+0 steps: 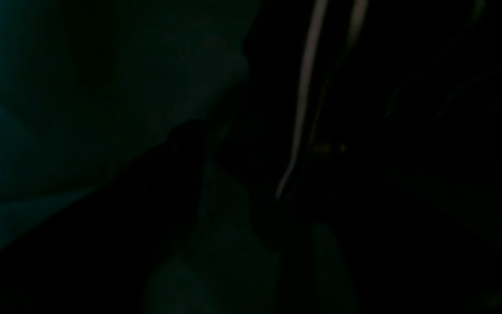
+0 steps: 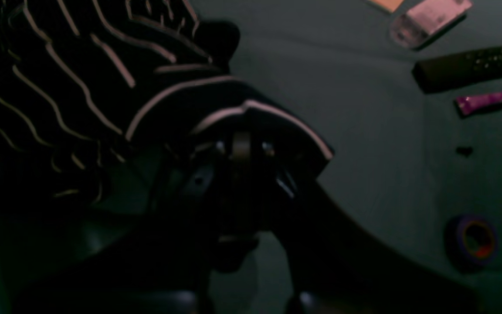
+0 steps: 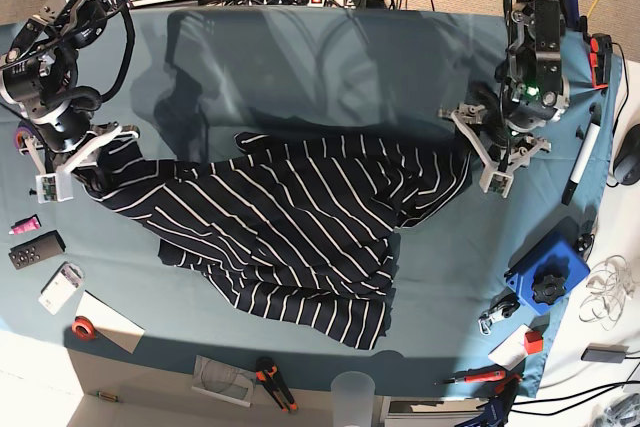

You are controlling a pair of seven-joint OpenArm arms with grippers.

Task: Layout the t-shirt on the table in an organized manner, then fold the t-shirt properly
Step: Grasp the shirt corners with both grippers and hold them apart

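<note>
T-shirt (image 3: pixel 290 237) lies rumpled, stripes slanting, unfolded.

Loose tools and clutter along the edges

A black remote (image 3: pixel 36 248), a purple tube (image 2: pixel 483 101) and a roll of purple tape (image 2: pixel 473 240) lie at one side; a blue box with a black knob (image 3: pixel 546 277) and a black marker (image 3: pixel 580 165) at the other; orange-handled pliers (image 3: pixel 272 382) and a clear plastic cup (image 3: pixel 352 393) sit along the near edge.

My right gripper (image 3: pixel 72 162) is clamped tight, wrist angled down at my far side. My left gripper (image 3: pixel 490 152) hangs low, jaws half open.
</note>
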